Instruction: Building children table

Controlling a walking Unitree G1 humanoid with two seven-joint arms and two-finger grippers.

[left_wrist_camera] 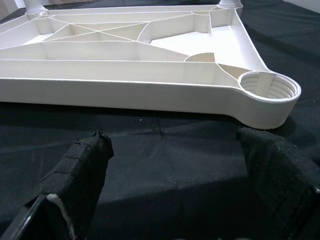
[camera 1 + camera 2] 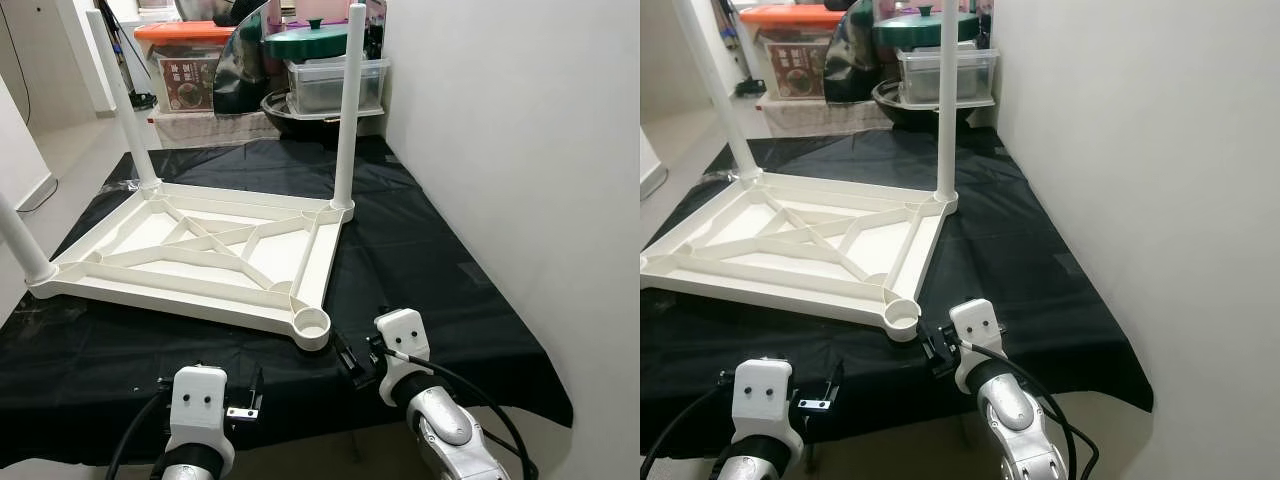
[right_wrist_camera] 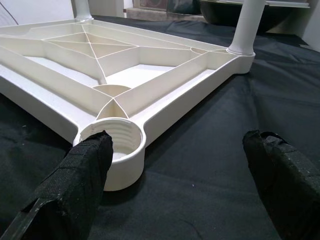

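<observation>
Place: looked to me like a lived-in home, some spare corner used for storage
Clutter: I saw a clear plastic storage box [image 2: 335, 86] stacked at the back, with a green pot lid [image 2: 306, 41] on top
More bins: an orange-lidded box [image 2: 185, 62] sat beside it
Work area: a black sheet [image 2: 420, 250] was spread out as a makeshift surface
Walls: plain white wall [image 2: 520, 150] on my right, pale tiled floor [image 2: 70, 150] further back

One upturned white tabletop [image 2: 200, 250], three fitted legs [image 2: 346, 110], one empty threaded socket [image 2: 313, 323]
</observation>
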